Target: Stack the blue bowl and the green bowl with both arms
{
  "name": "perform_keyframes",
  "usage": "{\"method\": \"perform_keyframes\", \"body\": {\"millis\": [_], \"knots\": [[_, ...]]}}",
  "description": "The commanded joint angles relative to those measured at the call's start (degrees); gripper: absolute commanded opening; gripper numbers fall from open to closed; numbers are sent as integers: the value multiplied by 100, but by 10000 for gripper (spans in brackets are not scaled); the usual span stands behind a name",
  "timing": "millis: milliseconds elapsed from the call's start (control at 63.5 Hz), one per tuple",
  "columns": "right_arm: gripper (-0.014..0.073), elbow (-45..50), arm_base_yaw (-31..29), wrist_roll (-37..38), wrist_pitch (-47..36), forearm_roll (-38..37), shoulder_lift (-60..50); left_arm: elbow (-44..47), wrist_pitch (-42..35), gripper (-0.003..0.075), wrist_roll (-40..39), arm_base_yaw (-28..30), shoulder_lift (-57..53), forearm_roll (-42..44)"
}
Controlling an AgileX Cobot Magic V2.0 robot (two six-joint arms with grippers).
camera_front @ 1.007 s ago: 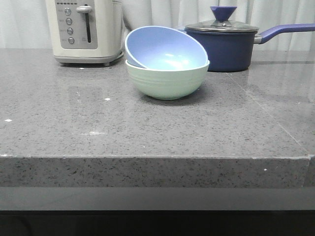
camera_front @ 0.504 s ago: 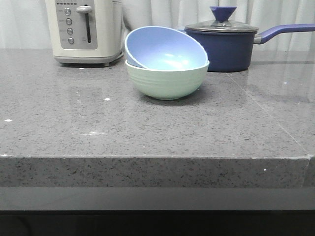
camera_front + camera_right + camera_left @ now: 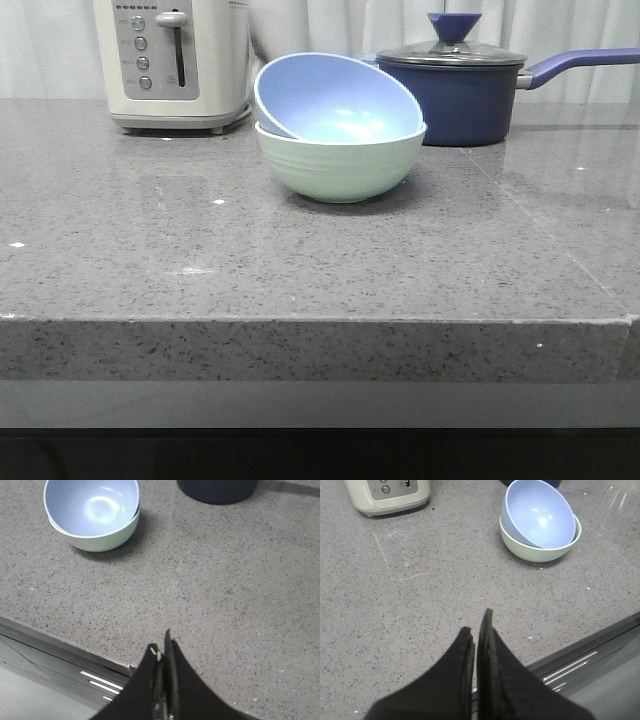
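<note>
Counter (image 3: 300, 270) — blue bowl (image 3: 335, 98) nested in green bowl (image 3: 340, 165)

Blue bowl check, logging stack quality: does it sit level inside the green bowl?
No, the blue bowl rests tilted inside the green bowl.

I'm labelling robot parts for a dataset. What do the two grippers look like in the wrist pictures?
Both look alike. The left gripper has matte black fingers, broad at the base and tapering to thin curved tips, with dull, slightly rough inner edges. The right gripper has the same black tapered shape, with a small pale fleck near one tip. No cables, sleeves or markings show.
</note>
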Motion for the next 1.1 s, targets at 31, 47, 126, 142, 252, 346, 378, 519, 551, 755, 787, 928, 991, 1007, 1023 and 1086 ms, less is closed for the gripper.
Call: {"method": "perform_keyframes", "body": {"millis": [31,47,126,142,252,346,378,519,551,755,787,928,991,1007,1023,1086], "knots": [[-63,-134,-20,-6,-434,-53,21,-154,-438,-20,-59,-47,51,-4],[-63,-134,-20,-6,-434,-53,21,-154,-438,-20,-59,-47,51,-4],[-63,-134,-20,-6,-434,-53,21,-154,-438,-20,-59,-47,51,-4],[-63,-134,-20,-6,-434,-53,21,-154,-438,-20,-59,-47,51,-4],[-63,-134,-20,-6,-434,-53,21,-154,-438,-20,-59,-47,51,-4],[-63,-134,-20,-6,-434,-53,21,37,-684,-20,-59,-87,-57,-5],[-63,-134,-20,-6,-434,-53,21,149,-833,-20,-59,-33,-126,-5],[-63,-134,-20,-6,-434,-53,21,1160,-2323,-20,-38,620,-760,168],[-63,-134,-20,-6,-434,-53,21,1432,-2699,-20,-38,776,-914,168],[-63,-134,-20,-6,-434,-53,21,3563,-4879,-20,-38,1951,-2421,-133],[-63,-134,-20,-6,-434,-53,21,3813,-4965,-20,-38,2058,-2618,-139],[-63,-134,-20,-6,-434,-53,21,4443,-5038,-20,-38,2401,-3393,-189],[-63,-134,-20,-6,-434,-53,21,4587,-5087,-20,-38,2455,-3512,-197],[-63,-134,-20,-6,-434,-53,21,4638,-5135,-20,-38,2481,-3512,-197],[-63,-134,-20,-6,-434,-53,21,4672,-5207,-20,-38,2494,-3512,-197],[-63,-134,-20,-6,-438,-52,21,4858,-5420,-20,-38,2549,-3512,-235]]}}
